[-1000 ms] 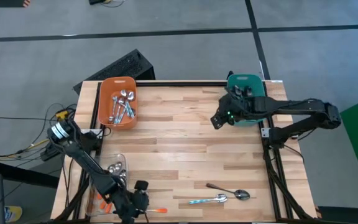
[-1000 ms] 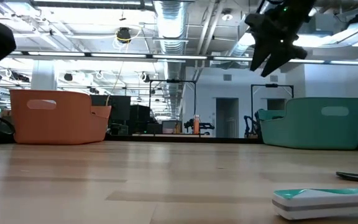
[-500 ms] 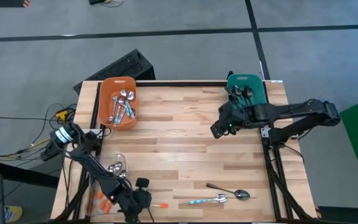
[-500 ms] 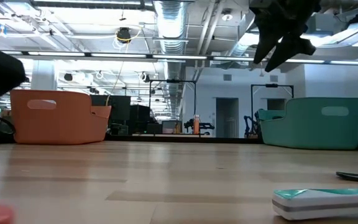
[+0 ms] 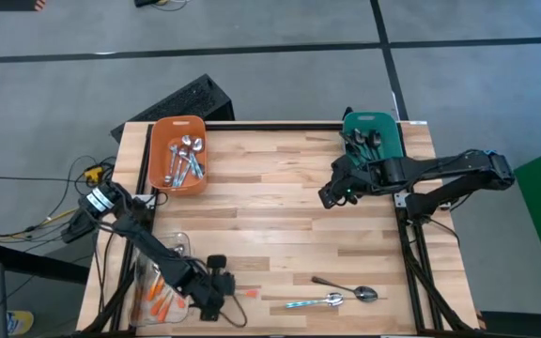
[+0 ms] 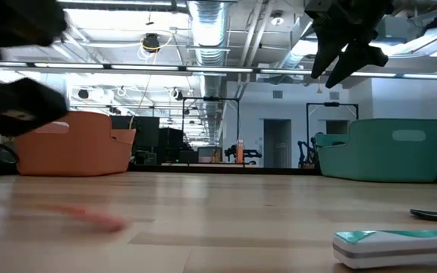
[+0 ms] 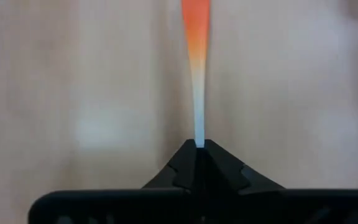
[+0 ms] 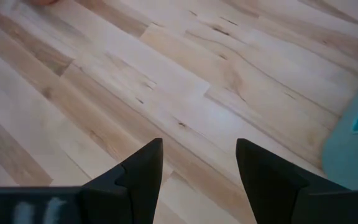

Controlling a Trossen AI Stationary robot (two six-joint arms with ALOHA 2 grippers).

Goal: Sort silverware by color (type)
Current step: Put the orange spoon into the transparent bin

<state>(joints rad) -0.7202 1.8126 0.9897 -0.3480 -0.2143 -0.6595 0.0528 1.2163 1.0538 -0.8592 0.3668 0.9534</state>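
One orange-handled spoon (image 5: 242, 294) is clamped by its metal end in your left claw (image 5: 225, 293), low over the worktop (image 5: 280, 225) beside the clear bin (image 5: 178, 240). Next, carry it there. The right claw (image 5: 327, 195), fingers apart, waits near the teal bin (image 5: 390, 122).

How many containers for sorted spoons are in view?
3: orange plastic bin at the far-left corner, teal plastic bin at the far right, clear plastic tub at the near-left edge, partly hidden by the left arm.
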